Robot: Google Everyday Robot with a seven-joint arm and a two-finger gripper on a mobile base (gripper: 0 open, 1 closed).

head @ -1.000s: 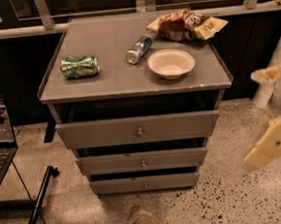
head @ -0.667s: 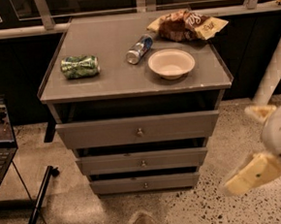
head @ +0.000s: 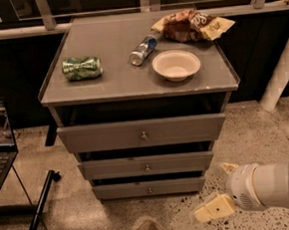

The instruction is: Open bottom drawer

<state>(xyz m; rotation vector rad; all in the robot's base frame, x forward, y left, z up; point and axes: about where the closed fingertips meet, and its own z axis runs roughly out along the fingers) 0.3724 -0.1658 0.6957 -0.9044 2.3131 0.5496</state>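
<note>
**Q:** Camera view, entry one?

**A:** Cream-fingered two-finger gripper [head: 212, 191] on a rounded white arm [head: 270, 184]. It sits at 4 o'clock in the frame, low over the speckled stone floor [head: 92, 216]. The fingers are spread apart with nothing between them.

**Q:** Entry two, the task's thing?

**A:** Bottom drawer [head: 120, 190], a slim grey front panel. It is the lowest of three in the grey metal cabinet [head: 132, 85], at 6 o'clock in the frame. A tiny round metal knob [head: 150, 190] sits at its centre. The drawer lies toward 9 o'clock from the gripper, near it but not touching.

**Q:** Axis?

**A:** The panel runs 9 to 3, and the gripper stands just off its 3 o'clock end. To my reading, the reach must travel toward 9 along the panel to the knob, and the pull then comes out toward 6.

**Q:** Neighbours to avoid?

**A:** Mid-width grey drawer [head: 113, 168] just above, then the tallest grey drawer [head: 106, 136].

**Q:** Remaining stock?

**A:** On the cabinet top:
- crushed green can [head: 82, 68] at 10 o'clock
- white round bowl [head: 176, 64]
- small blue-and-silver bottle [head: 143, 49]
- crumpled snack bag [head: 192, 26] at 1 o'clock
</note>
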